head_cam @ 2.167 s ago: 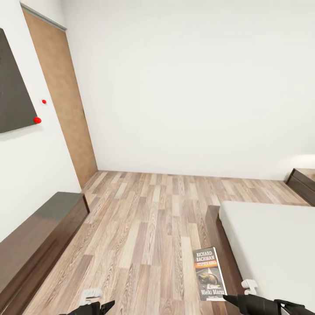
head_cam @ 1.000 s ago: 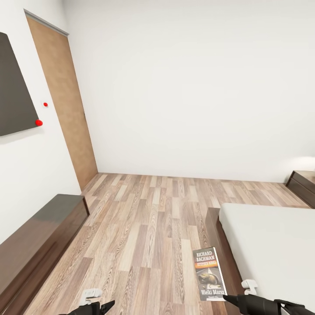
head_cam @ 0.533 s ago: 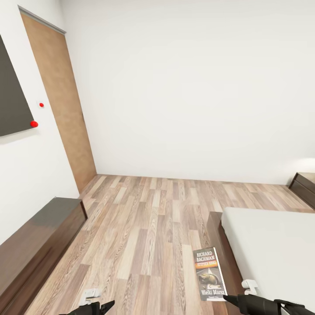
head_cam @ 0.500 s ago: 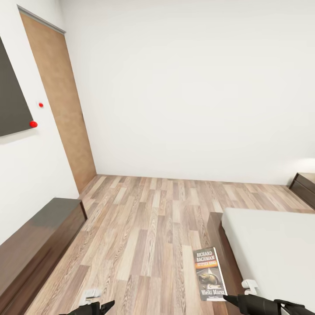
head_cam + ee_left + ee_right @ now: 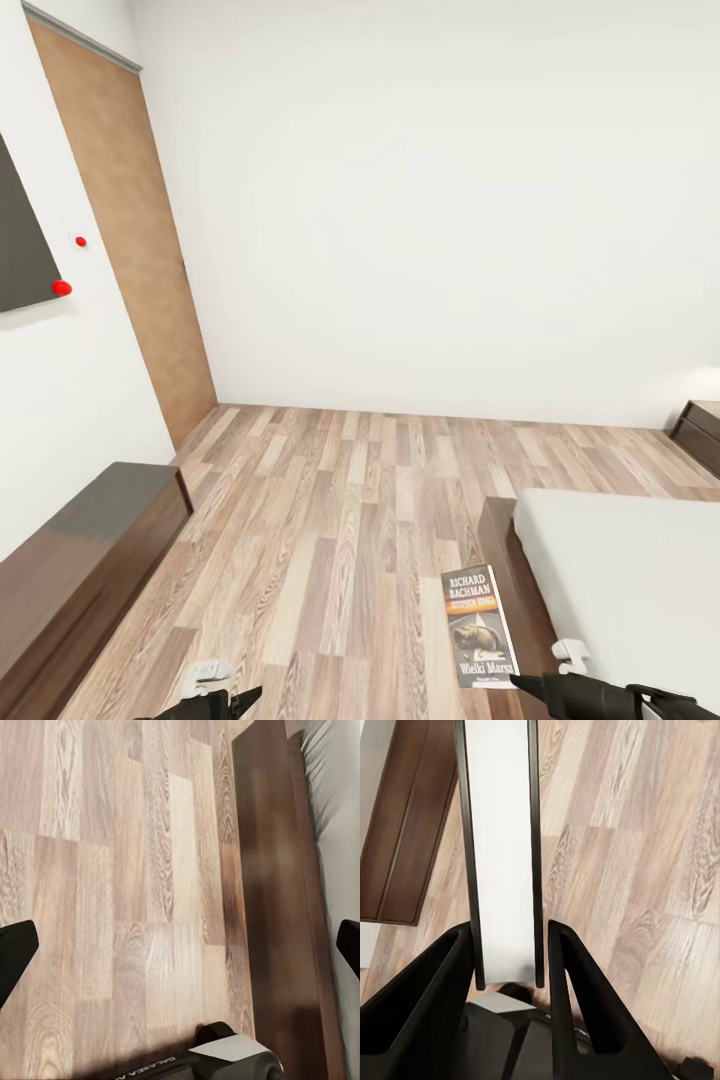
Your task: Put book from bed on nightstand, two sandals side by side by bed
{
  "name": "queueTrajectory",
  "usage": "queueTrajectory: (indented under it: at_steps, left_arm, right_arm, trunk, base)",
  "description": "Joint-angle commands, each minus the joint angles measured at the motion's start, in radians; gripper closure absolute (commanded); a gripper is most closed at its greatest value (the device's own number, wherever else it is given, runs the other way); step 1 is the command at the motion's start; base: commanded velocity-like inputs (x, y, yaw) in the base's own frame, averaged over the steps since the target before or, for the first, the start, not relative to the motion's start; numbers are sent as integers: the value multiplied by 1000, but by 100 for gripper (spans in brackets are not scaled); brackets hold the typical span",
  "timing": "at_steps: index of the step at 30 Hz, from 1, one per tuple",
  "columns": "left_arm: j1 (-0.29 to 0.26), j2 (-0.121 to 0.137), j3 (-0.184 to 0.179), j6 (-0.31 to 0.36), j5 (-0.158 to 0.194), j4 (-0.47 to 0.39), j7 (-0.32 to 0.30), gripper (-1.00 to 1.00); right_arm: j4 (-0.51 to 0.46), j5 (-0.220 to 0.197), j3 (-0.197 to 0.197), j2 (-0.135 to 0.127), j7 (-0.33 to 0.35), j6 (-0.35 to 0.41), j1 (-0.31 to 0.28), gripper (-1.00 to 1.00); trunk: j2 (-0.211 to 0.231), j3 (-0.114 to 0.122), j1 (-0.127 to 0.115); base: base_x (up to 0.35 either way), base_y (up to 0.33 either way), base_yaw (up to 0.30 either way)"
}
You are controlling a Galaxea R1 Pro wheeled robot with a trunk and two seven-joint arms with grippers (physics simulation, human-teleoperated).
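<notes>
Right end effector [image 5: 508, 952] pinches book [image 5: 479, 625] beside bed [image 5: 620, 570] edge, seemingly.

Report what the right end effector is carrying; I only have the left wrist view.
Observer: The right end effector is shut on the book, pinching it by its lower edge.
Operator: Find me a nightstand.
Observer: A nightstand stands at the far right, beyond the bed.
Operator: Describe what lies ahead.
Observer: The wood floor runs alongside the bed up to a white wall.
</notes>
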Motion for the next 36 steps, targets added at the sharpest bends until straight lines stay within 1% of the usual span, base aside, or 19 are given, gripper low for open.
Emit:
queueTrajectory:
  at_steps: [1, 6, 19, 22, 23, 24, 25, 26, 27, 28, 31, 33, 36]
  left_arm:
    - [-1, 0, 2, -5, -1, 1, -3, -100]
    - [-1, 0, 2, -5, -1, 1, -2, -100]
    - [-1, -2, 1, -2, -5, 0, -1, -100]
    - [-1, -27, 1, -2, -12, 0, -1, -100]
    - [-1, -37, 1, -1, -24, 0, -1, -100]
    - [0, -60, 0, -1, -83, 1, 12, -100]
    - [1, -70, 0, 0, -125, 1, 32, -100]
    - [6, -80, 0, 0, -169, 2, 65, -100]
    - [26, -92, 0, -1, -227, 2, 126, -100]
    - [43, -99, 0, -1, -253, 2, 164, -100]
    - [72, -106, 0, -4, -285, 1, 222, -100]
    - [80, -109, 0, -5, -295, 1, 241, -100]
    - [85, -110, 1, -5, -301, 0, 251, -100]
  right_arm:
    - [0, -10, 7, 0, 2, 3, -1, 100]
    - [0, -10, 8, 2, 1, 4, -1, 100]
    - [1, -11, 6, 0, 0, 4, -1, 100]
    - [22, -12, 6, -1, 1, 4, -1, 100]
    - [32, -12, 6, -1, 1, 4, -2, 100]
    - [44, -17, 5, -1, 1, 4, -2, 100]
    - [48, -23, 5, -1, 2, 4, -1, 100]
    - [50, -33, 5, -1, 2, 4, -2, 100]
    - [52, -52, 5, -2, 3, 4, -1, 100]
    - [54, -65, 5, -2, 3, 4, -1, 100]
    - [56, -84, 5, -2, 3, 4, -2, 100]
    - [56, -90, 5, -3, 3, 4, -2, 100]
    - [57, -93, 5, -4, 3, 4, -2, 100]
  trunk:
    - [-2, -2, 1]
    - [-2, -2, 1]
    - [-2, -2, 1]
    - [-2, -2, 1]
    - [-2, -2, 1]
    - [-2, -2, 1]
    - [-2, -2, 1]
    - [-2, -2, 1]
    - [-2, -2, 1]
    - [-2, -2, 1]
    - [-2, -2, 1]
    - [-2, -2, 1]
    - [-2, -2, 1]
  base:
    - [97, 0, 0]
    - [238, 0, 0]
    - [320, 0, 0]
    - [326, 0, 0]
    - [326, 0, 0]
    - [327, 0, 0]
    - [327, 0, 0]
    - [327, 0, 0]
    - [327, 0, 0]
    - [327, 0, 0]
    - [328, 0, 0]
    - [329, 0, 0]
    - [330, 0, 0]
